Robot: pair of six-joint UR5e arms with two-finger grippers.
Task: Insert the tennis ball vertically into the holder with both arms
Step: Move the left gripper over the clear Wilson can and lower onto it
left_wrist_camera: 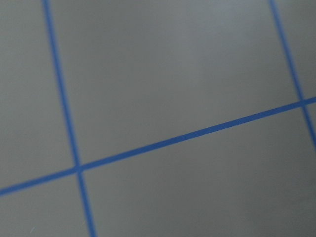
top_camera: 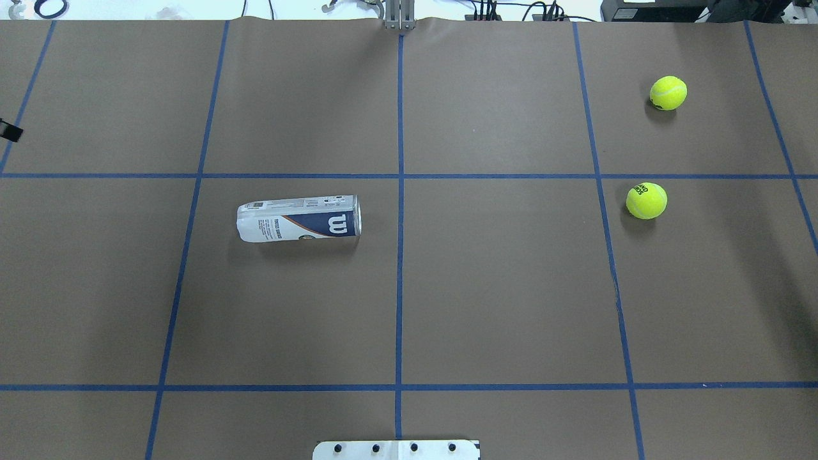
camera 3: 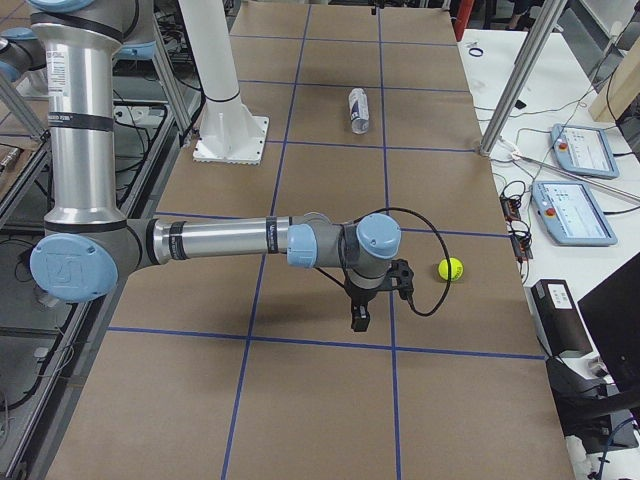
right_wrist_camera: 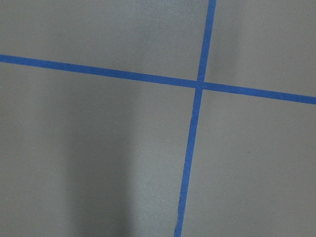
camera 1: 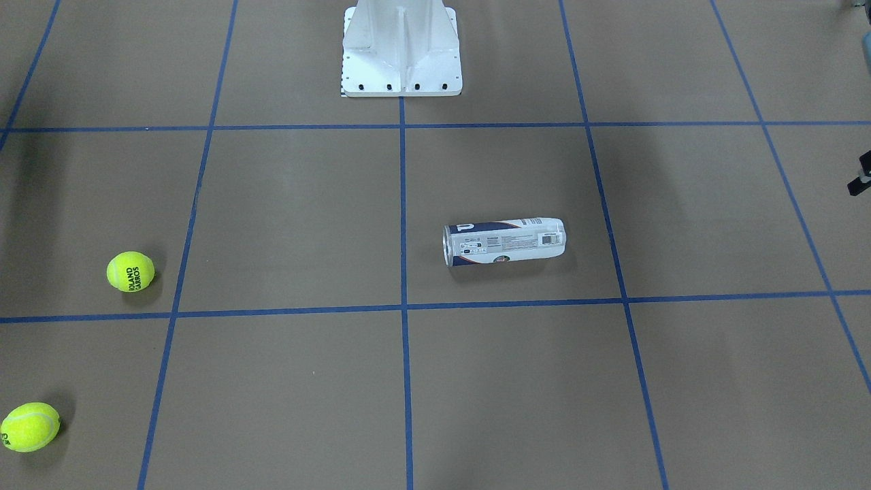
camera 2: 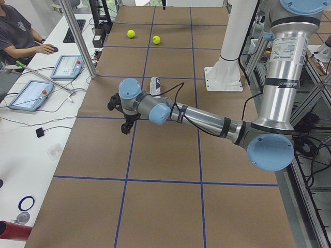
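Note:
The holder [camera 1: 505,241] lies on its side on the brown table, its silver-rimmed mouth toward the table's middle; it also shows in the overhead view [top_camera: 298,218]. Two yellow tennis balls [top_camera: 668,93] [top_camera: 646,200] rest on the robot's right side, far from the holder, and show in the front-facing view [camera 1: 130,271] [camera 1: 30,427]. My left gripper [camera 2: 125,125] hangs above the table near its left end, well short of the holder [camera 2: 155,85]; only a black sliver shows overhead [top_camera: 9,131]. My right gripper [camera 3: 358,318] hovers near one ball [camera 3: 450,269]. Both grippers are open. Both wrist views show only table.
The white robot base [camera 1: 401,68] stands at the table's robot side. Blue tape lines grid the table. An operator [camera 2: 15,31] sits at a side bench with tablets [camera 2: 67,66], and metal posts [camera 2: 77,36] [camera 3: 510,90] stand at the table's far edge.

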